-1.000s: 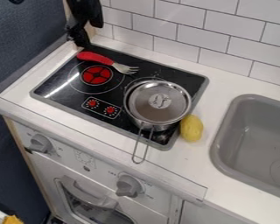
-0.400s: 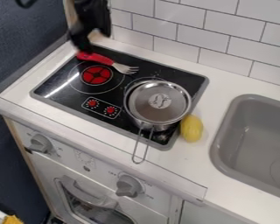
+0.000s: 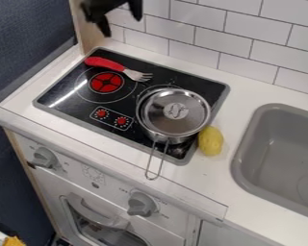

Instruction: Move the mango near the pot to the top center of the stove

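Prob pre-grasp: gripper (image 3: 122, 27) wide, empty, up nr wall tiles (image 3: 192, 36). Mango (image 3: 211, 141) at stove (image 3: 70, 102) R edge, by pot (image 3: 166, 120). Next: get over mango, lower, grip w/o bumping pot.

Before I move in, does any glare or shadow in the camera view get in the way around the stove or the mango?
Camera view: a white streak of glare crosses the left part of the stove; the pot's lid carries soft, uneven reflections; the mango has no strong glare; the gripper is so dark that its surface detail is mostly lost.
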